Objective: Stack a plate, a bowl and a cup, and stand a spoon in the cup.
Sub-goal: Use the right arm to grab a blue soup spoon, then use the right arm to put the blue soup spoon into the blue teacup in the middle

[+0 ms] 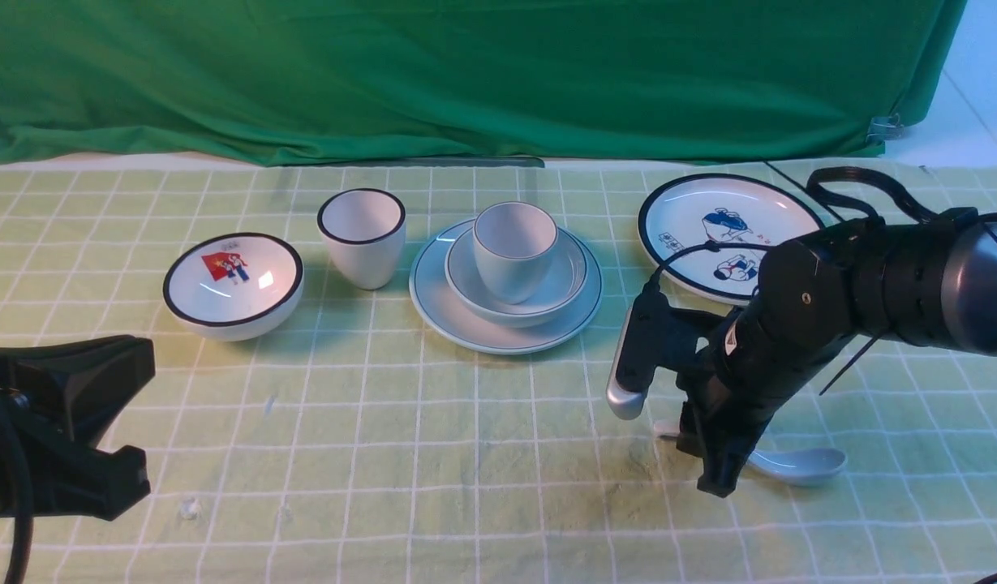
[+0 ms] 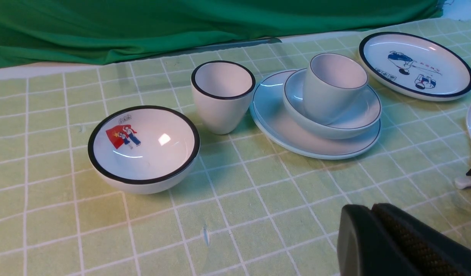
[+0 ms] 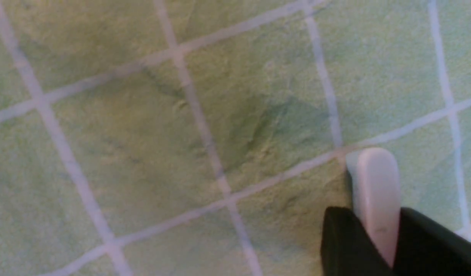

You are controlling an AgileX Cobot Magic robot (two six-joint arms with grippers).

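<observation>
Got the right gripper (image 3: 377, 237) clamped on the handle of the spoon (image 1: 798, 466). Can see the black fingers (image 3: 342, 241) snug against both sides of it in the right wrist view, no gap showing. Found the spoon lying flat on the checked green cloth (image 1: 384, 454), off to the right of the plate (image 1: 433, 304) and nearer the robot, well apart from it.

Got the bowl (image 1: 463, 272) sitting on the plate and the cup (image 1: 514, 251) standing upright in the bowl.

Spotted a black-rimmed cup (image 1: 362, 235) just left of the plate, then a black-rimmed bowl with a red picture (image 1: 233, 284) further left. Also spotted a cartoon plate (image 1: 709, 203) over to the plate's right, partly behind the right arm.

Got the left gripper (image 2: 371, 210) pressed shut on nothing, hanging well left of the plate and closer to the robot.
</observation>
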